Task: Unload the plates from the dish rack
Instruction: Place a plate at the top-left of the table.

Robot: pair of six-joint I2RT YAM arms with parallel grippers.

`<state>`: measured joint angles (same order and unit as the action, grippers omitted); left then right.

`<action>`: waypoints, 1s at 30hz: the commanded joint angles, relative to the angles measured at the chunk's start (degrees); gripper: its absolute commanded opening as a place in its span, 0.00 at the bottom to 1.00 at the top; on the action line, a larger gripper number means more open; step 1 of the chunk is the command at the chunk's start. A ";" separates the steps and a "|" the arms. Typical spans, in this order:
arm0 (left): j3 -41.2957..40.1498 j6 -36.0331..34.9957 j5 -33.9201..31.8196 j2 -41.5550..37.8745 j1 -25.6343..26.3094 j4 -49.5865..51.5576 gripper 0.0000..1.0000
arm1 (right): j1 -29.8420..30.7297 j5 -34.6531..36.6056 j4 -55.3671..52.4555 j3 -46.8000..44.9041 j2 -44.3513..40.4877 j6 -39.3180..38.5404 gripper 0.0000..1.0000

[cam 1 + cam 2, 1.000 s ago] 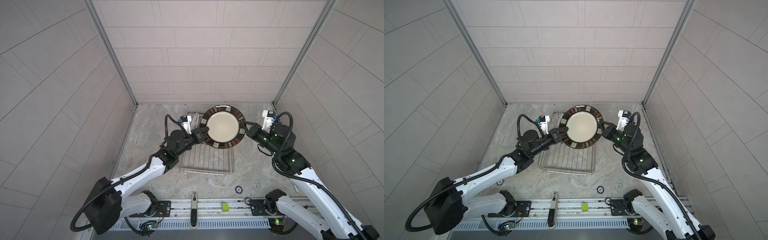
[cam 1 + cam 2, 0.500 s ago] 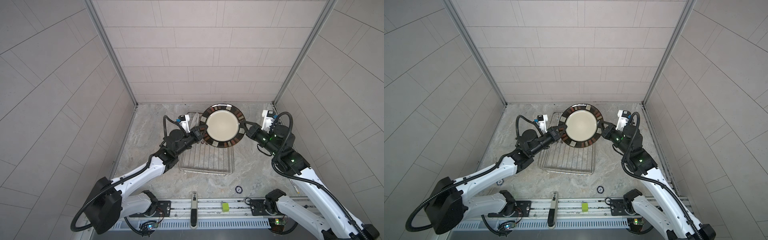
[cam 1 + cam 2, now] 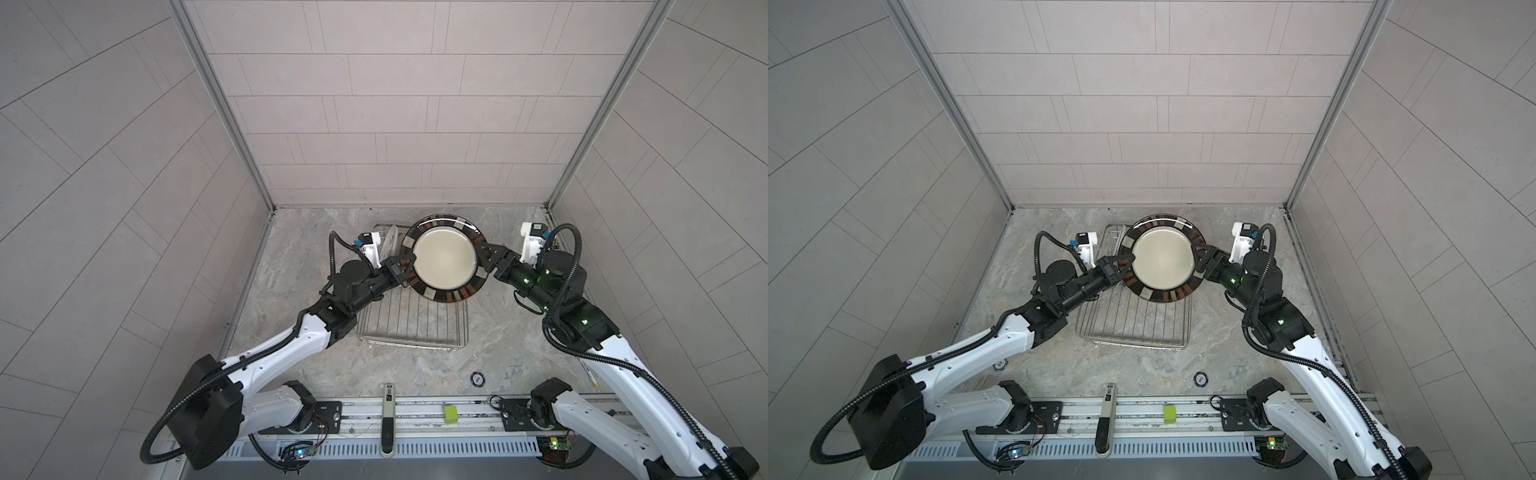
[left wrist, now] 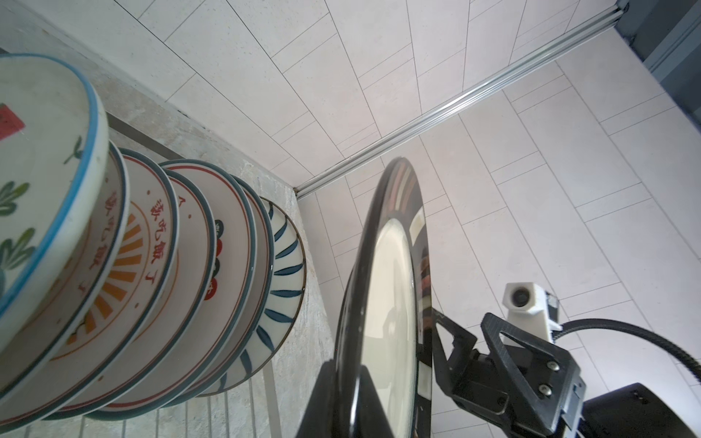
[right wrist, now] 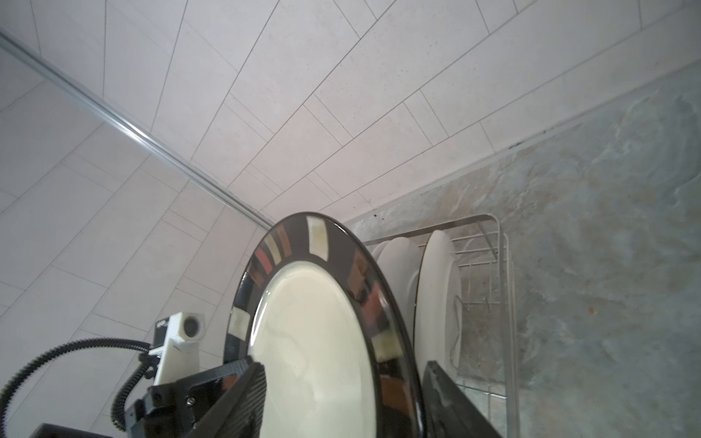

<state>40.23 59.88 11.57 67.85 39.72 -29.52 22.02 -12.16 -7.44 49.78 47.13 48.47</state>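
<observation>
Black-rimmed cream plate (image 3: 444,259) sits over the far end of the dish rack (image 3: 411,328), face tilted up twd the camera in both top views. L hand (image 3: 405,266) is clamped on its rim. R hand (image 3: 483,258) is at the opposite rim w/ fingers apart, one each side of the plate. Other plates (image 4: 189,284) stand on edge in a row in the rack, apart from the held one, near the tabletop (image 3: 519,345) far edge.
</observation>
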 commanded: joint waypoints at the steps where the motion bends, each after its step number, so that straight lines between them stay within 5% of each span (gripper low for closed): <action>1: 0.29 -0.08 -1.01 -2.93 0.13 -4.25 0.00 | 0.38 -0.39 1.65 0.65 -0.92 -1.10 0.83; 5: -0.02 0.22 -1.81 -4.53 -0.72 -3.23 0.00 | 0.39 1.09 -2.82 1.91 -0.51 -3.47 0.99; 14: -1.37 1.52 -2.30 -8.67 -3.51 -2.19 0.00 | 1.27 2.94 -10.95 5.57 1.67 -12.66 1.00; 19: -1.49 3.04 -0.50 -12.27 -8.00 0.19 0.00 | 9.19 10.32 -19.46 12.11 5.90 -22.61 1.00; 30: -2.59 5.04 -0.29 -24.94 -24.43 11.58 0.00 | 26.12 23.47 -18.87 20.61 14.82 -33.27 0.99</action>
<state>36.71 61.12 10.92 47.00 18.17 -12.62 45.23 6.07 -26.02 68.23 60.14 20.32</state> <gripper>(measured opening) 0.090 0.995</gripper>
